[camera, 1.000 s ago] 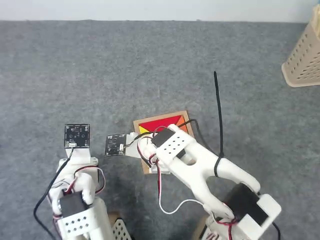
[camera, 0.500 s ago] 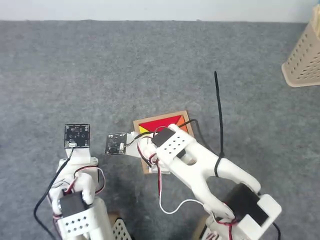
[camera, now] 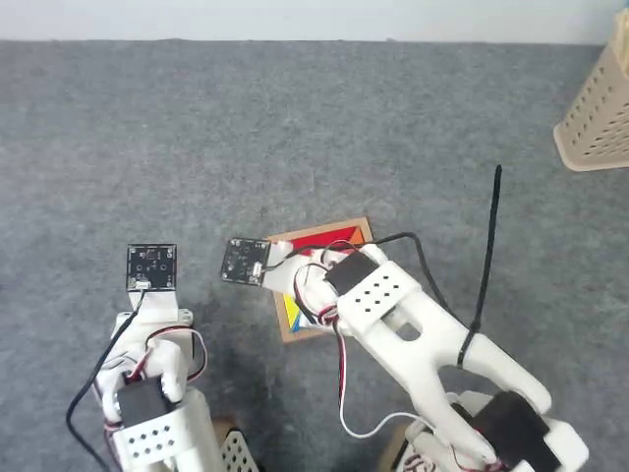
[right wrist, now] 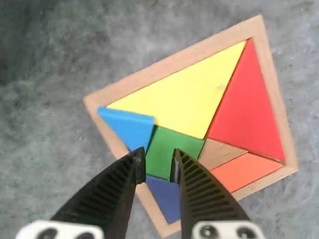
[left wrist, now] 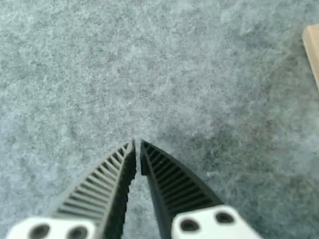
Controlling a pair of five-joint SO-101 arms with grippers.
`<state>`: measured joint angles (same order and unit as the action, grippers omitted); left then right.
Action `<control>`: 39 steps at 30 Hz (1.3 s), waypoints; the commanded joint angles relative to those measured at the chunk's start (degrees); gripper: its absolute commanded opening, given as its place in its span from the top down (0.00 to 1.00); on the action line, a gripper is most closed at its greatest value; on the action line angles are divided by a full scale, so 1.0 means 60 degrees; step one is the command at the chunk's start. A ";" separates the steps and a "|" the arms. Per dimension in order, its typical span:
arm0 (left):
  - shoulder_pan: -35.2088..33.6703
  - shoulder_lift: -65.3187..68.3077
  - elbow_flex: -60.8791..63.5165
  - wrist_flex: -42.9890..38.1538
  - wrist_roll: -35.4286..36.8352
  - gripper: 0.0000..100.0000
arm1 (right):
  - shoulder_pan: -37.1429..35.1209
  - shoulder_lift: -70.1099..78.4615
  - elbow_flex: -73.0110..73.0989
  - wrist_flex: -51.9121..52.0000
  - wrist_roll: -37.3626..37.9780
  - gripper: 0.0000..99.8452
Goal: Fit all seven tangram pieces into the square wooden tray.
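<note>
Holds the left hand pinched together over grey counter close in, hangs the right hand slightly apart and empty farther out above the green square in the wooden tray, and looks nearly done, with five coloured pieces seated, the light blue triangle tipped up, and one tan triangular spot either unfilled or a wood-toned piece.

No text, number, label or sign can be read anywhere. The wooden tray and the tangram pieces in it are plain, with no print. The small black circuit boards on the arms' wrists carry only specks too small to read.
</note>
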<state>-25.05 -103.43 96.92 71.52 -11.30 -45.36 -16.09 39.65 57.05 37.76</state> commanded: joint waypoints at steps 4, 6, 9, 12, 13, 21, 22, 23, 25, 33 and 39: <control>-0.0044 -0.0132 -0.0066 0.0073 -0.0044 0.99 | -0.0300 0.0755 -0.0088 -0.1531 -0.1245 0.92; -0.0044 -0.0132 -0.0066 0.0073 -0.0044 0.99 | -0.0300 0.1033 -0.0088 -0.1707 -0.1275 0.92; -0.0044 -0.0132 -0.0066 0.0073 -0.0044 0.99 | -0.0271 0.1429 -0.0088 -0.1853 -0.1275 0.92; -0.0044 -0.0132 -0.0066 0.0073 -0.0044 0.99 | -0.0271 0.1766 -0.0088 -0.1912 -0.1275 0.92; -0.0044 -0.0132 -0.0066 0.0073 -0.0044 0.99 | -0.0242 0.1824 -0.0088 -0.1912 -0.1275 0.92; -0.0044 -0.0132 -0.0066 0.0073 -0.0044 0.99 | 0.0022 0.1897 -0.0088 -0.1824 -0.1275 0.92; -0.0044 -0.0132 -0.0066 0.0073 -0.0044 0.99 | 0.0037 0.1897 -0.0088 -0.1824 -0.1275 0.92; -0.0044 -0.0132 -0.0066 0.0073 -0.0044 0.99 | 0.0066 0.1897 -0.0088 -0.1824 -0.1275 0.92; -0.0044 -0.0132 -0.0066 0.0073 -0.0044 0.99 | 0.0095 0.1897 -0.0088 -0.1810 -0.1275 0.92; -0.0044 -0.0132 -0.0066 0.0073 -0.0044 0.99 | 0.0168 0.1502 -0.0044 -0.1282 -0.1275 0.92; -0.0044 -0.0132 -0.0066 0.0073 -0.0044 0.99 | 0.0168 0.1326 0.0029 -0.1282 -0.1275 0.92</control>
<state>-25.05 -103.43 96.92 71.52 -11.30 -45.98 -5.27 39.91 48.70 30.81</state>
